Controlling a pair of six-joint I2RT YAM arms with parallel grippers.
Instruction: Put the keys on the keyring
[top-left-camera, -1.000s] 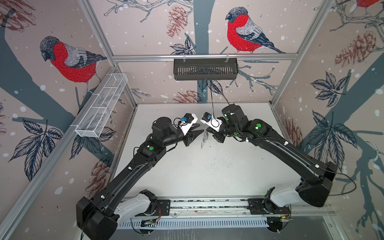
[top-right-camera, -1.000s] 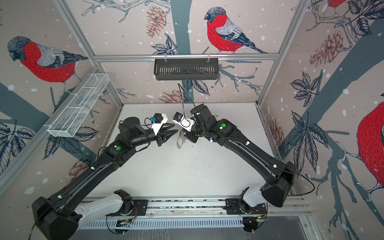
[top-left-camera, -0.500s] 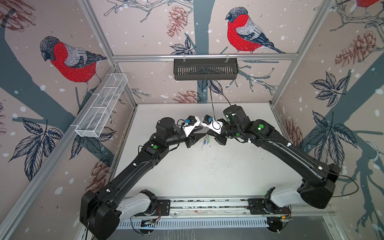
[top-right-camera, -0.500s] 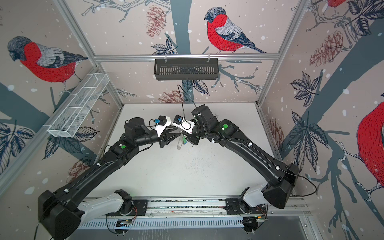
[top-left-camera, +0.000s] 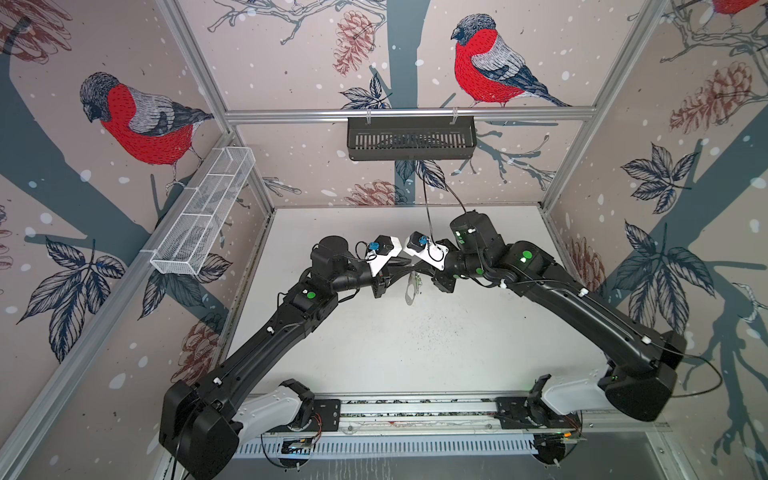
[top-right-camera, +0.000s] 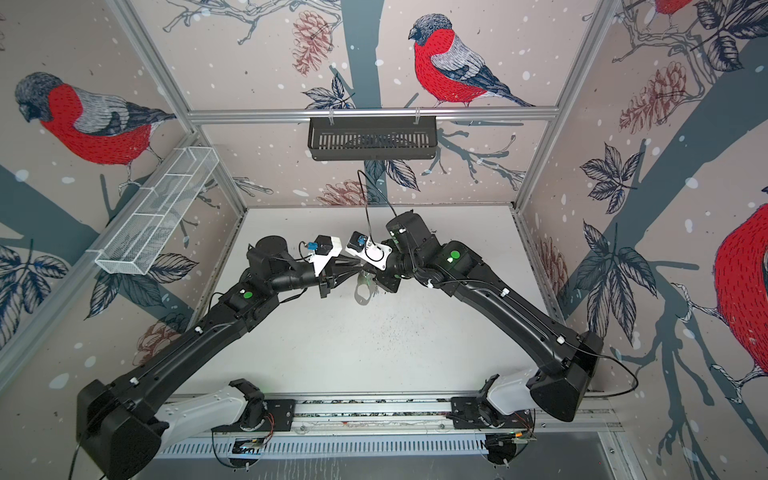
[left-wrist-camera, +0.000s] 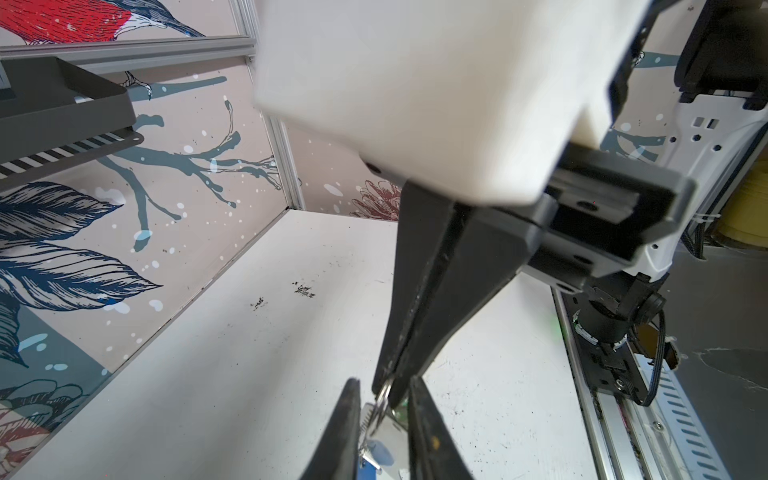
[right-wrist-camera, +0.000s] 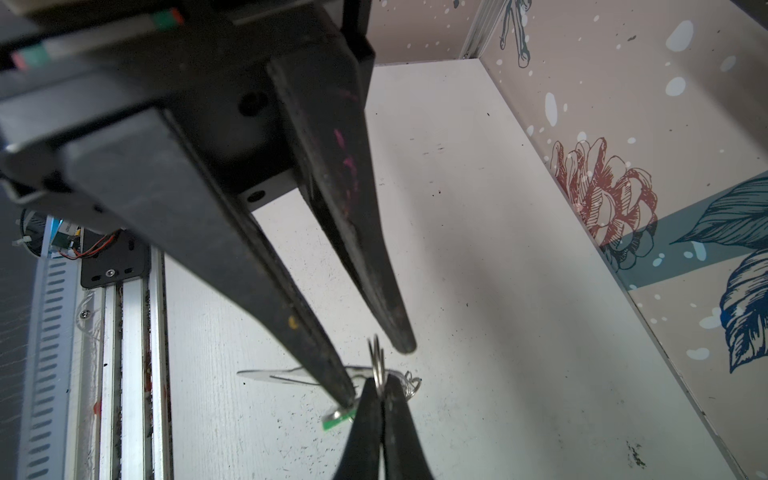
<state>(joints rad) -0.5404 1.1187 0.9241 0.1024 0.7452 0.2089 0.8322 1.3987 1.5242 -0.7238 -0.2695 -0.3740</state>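
The keyring (right-wrist-camera: 286, 376), a flat loop with a large oval opening, looked pale and glassy. It hung in the air over the middle of the white, black-flecked worktop (top-left-camera: 415, 357), between my two hands. Seen edge-on from my right wrist, it was a thin clear sliver.

My right hand (left-wrist-camera: 388, 397) was clenched tight. Its tapered black fingers pinched a small silver wire split ring (right-wrist-camera: 377, 361) where the ring met the keyring's edge. Close by hung a green plastic tag (right-wrist-camera: 337, 420) and a blue plastic tag (left-wrist-camera: 368, 473), next to a silver saw-toothed edge (left-wrist-camera: 364, 419).

My left hand (right-wrist-camera: 374, 372) held its matte black fingers apart on either side of that cluster, with one tip against the clear sliver. I could not tell whether it gripped anything.
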